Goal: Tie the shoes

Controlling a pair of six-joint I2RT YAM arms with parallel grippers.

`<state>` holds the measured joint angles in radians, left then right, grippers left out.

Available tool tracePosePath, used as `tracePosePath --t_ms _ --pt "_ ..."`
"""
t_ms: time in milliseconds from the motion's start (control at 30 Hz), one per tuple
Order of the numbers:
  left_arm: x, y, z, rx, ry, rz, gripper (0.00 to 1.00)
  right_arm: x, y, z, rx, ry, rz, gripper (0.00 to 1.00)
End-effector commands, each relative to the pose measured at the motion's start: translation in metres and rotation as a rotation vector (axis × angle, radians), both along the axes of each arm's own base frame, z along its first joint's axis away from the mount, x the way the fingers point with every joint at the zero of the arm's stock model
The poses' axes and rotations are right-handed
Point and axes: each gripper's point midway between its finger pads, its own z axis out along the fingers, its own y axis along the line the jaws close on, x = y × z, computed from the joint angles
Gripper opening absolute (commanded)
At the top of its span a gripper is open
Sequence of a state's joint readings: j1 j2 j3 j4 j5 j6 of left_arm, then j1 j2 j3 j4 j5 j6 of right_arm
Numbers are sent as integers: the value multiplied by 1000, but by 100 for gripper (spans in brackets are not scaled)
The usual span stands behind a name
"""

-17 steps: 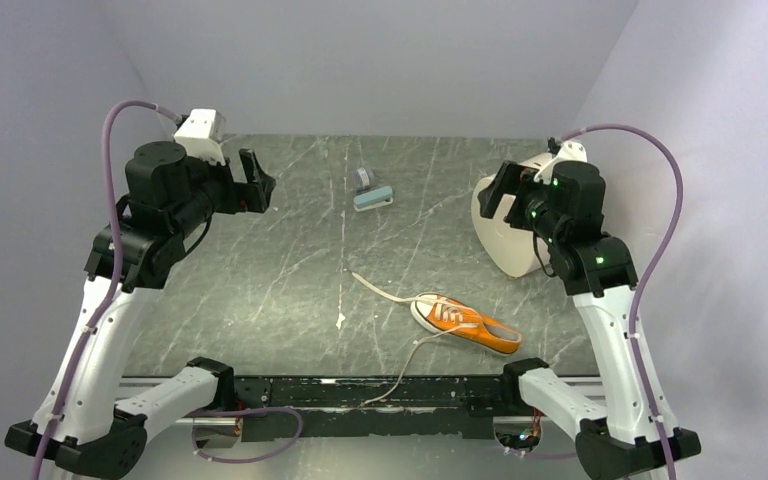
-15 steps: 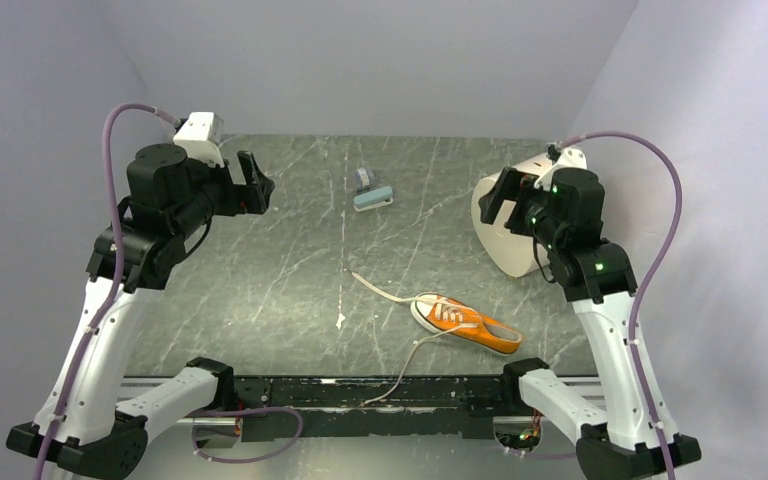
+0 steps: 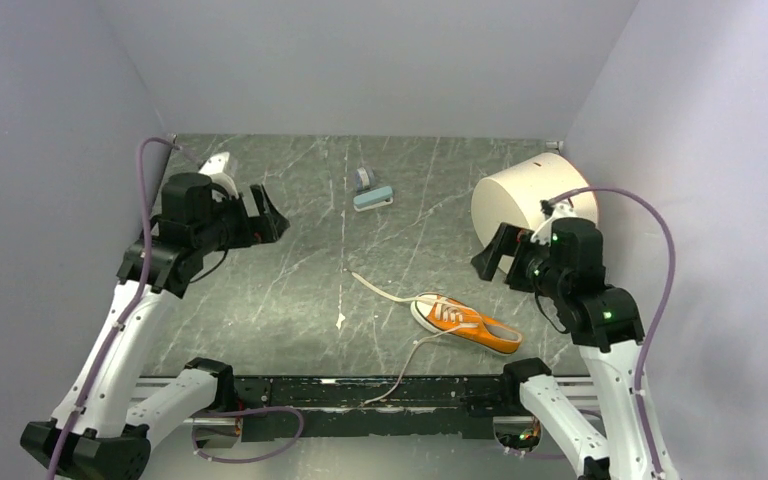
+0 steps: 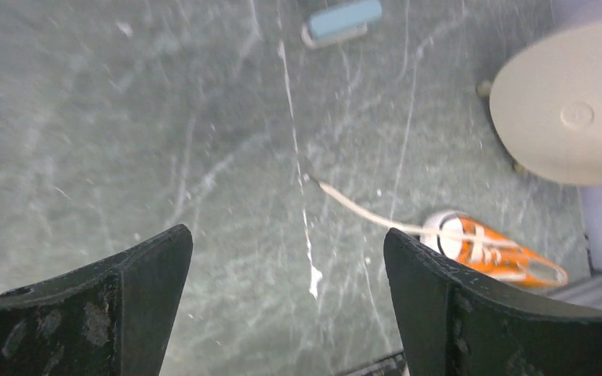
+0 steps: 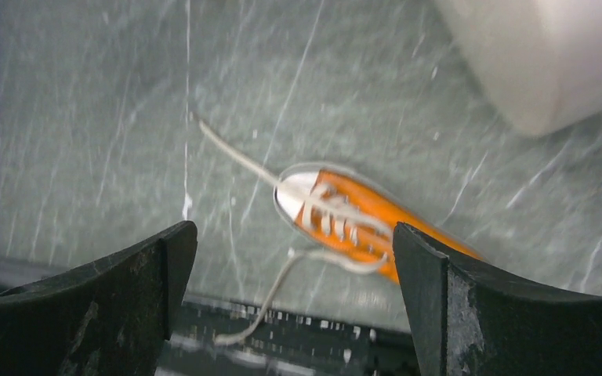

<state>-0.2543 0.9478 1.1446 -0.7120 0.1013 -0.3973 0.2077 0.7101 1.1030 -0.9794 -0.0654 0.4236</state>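
Marble tabletop (image 3: 260, 290) — sneaker (image 3: 465, 323) near front edge, one lace (image 3: 400, 372) overhanging.

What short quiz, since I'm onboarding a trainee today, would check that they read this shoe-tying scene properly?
1. True or false: the laces of the shoe are tied in a bow.
2. Which hangs nearer the shoe? A. left gripper B. right gripper
3. Fill in: both grippers are ___ and hold nothing.
Key: 1 false, the laces trail loose over the table; 2 B; 3 open.
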Motion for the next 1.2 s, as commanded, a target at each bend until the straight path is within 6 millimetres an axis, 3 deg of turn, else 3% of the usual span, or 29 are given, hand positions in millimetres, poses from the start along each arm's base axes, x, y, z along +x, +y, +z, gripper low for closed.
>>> tracePosePath --t_ms 0,167,333,433,667,833,933,1100,1167 --pt "-17 -33 -32 -176 112 -121 96 -37 30 -47 71 258 199 100" --pt "-32 -49 -77 -224 234 -184 95 -34 43 -65 48 389 314 100" --pt "-29 -51 -93 -210 273 -200 96 -33 59 -91 -79 577 315 100" --pt "-22 -55 -94 -216 275 -211 95 -31 57 -108 -91 615 200 100" --pt "-5 -52 -90 -134 269 -210 95 -28 25 -153 -121 634 -162 100" --pt "2 -54 -77 -65 225 -224 95 -23 11 -167 -139 630 -265 100" --pt "5 -59 -66 26 191 -256 96 -22 13 -171 -118 639 -268 100" --pt "9 -71 -60 105 157 -303 96 -15 43 -182 43 629 -214 100" --pt "10 -72 -59 107 150 -304 97 -16 43 -185 41 644 -225 100"
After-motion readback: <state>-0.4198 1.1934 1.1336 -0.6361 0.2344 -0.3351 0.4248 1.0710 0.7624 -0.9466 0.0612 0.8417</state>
